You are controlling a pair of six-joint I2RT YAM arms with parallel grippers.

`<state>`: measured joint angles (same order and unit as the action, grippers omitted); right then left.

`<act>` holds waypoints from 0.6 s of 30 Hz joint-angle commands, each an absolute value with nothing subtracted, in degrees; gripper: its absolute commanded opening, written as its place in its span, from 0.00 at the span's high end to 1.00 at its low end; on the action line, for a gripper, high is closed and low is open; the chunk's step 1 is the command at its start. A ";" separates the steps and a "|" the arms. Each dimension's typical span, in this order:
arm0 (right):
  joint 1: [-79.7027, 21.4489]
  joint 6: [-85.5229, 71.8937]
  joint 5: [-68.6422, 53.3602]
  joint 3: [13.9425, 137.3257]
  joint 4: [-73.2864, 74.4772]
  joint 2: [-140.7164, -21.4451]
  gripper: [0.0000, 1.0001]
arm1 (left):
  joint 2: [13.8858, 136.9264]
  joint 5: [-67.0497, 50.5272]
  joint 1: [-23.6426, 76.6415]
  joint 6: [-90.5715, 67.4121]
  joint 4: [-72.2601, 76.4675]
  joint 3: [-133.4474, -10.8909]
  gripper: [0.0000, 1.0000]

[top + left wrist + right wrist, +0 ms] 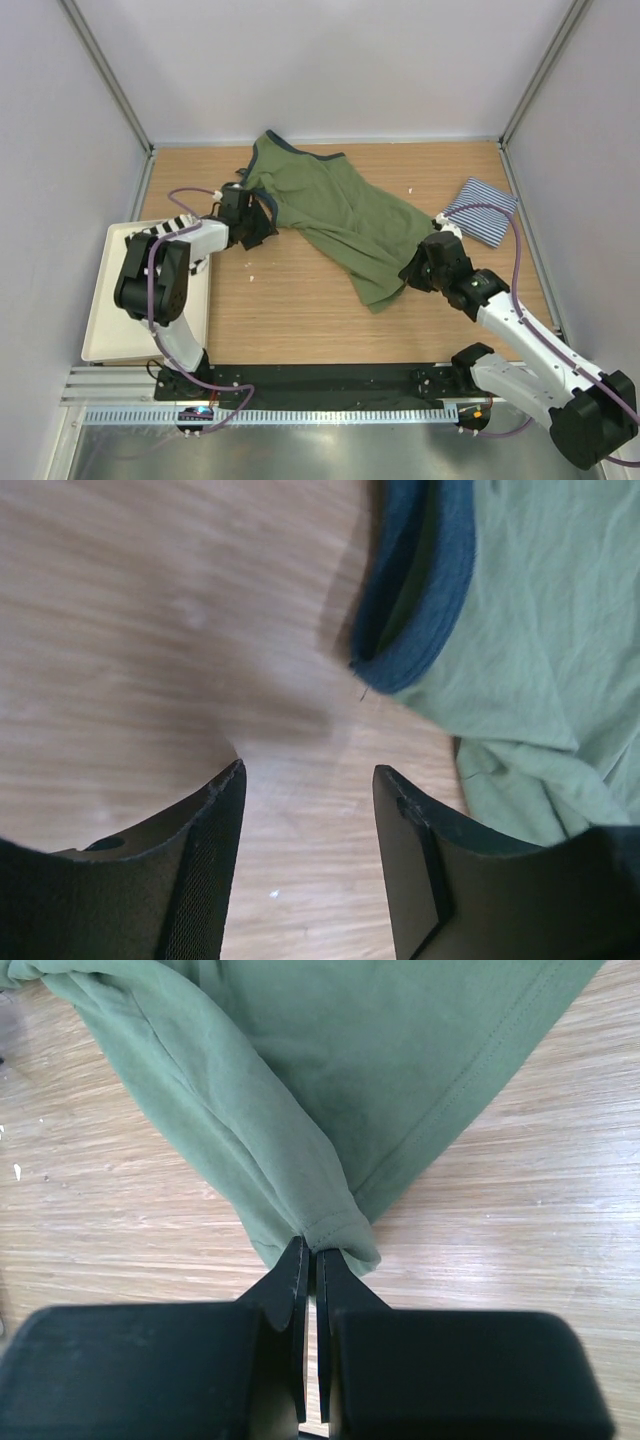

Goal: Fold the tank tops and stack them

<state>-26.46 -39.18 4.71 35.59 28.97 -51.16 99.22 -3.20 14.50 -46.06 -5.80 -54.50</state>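
At about 2 o'clock on the light wooden desk (300,320), the navy-and-white striped cloth tank top (482,210) lies as a small flat folded packet near the right wall, so that one looks done. The olive green cloth tank top (335,205) is not folded. It lies rumpled on a diagonal from 12 o'clock down toward 5 o'clock of the desk centre, with its right edge near the striped packet but not on it. The right gripper (311,1252) is closed and pinches a bunched bit of hem at the green top's lower end. The left gripper (310,768) is at the green top's 9 o'clock side with its jaws apart and only bare desk between them. The dark navy trim band (420,610) is just ahead at its 1 o'clock, not touched. A white rectangular tray (100,330) sits at 8 o'clock, partly under the left arm. I judge the task roughly half done. The second corner grab is not made yet, and the green top has yet to be flattened, folded and stacked with the striped one.
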 commanded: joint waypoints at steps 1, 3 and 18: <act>-26.02 -38.67 3.87 36.12 26.46 -51.50 0.99 | 101.59 -6.33 14.41 -44.56 -1.67 -59.06 0.44; -25.93 -38.50 3.52 36.12 26.19 -51.50 0.99 | 103.62 -6.59 14.41 -45.00 -0.97 -60.46 0.46; -24.17 -37.97 0.79 36.04 24.87 -52.38 0.99 | 112.14 -5.36 14.41 -45.61 -4.48 -68.81 0.59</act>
<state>-24.58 -38.94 1.83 35.59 27.33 -51.92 110.69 -5.65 14.50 -46.06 -4.08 -66.70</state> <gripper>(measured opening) 0.049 0.395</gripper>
